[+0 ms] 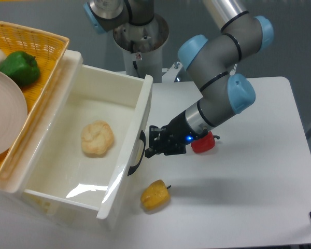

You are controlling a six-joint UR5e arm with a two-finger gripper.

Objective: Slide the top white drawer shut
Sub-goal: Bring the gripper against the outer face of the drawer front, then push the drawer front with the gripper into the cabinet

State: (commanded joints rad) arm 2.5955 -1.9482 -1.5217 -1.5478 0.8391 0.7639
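The top white drawer (67,171) is pulled far out over the table, seen from above. A pale bread roll (97,138) lies inside it. Its front panel (128,155) faces right, with the black curved handle (141,150) on it. My gripper (151,142) is just to the right of the front panel, level with the handle, its black fingers pointing at the panel and very near it. The fingers look close together with nothing between them. The lower drawer is hidden under the top one.
A yellow pepper (155,195) lies on the table in front of the drawer's front corner. A red pepper (203,143) lies behind my wrist. A wicker basket (39,44) with a green pepper (19,67) and a white plate (5,116) sits at the top left.
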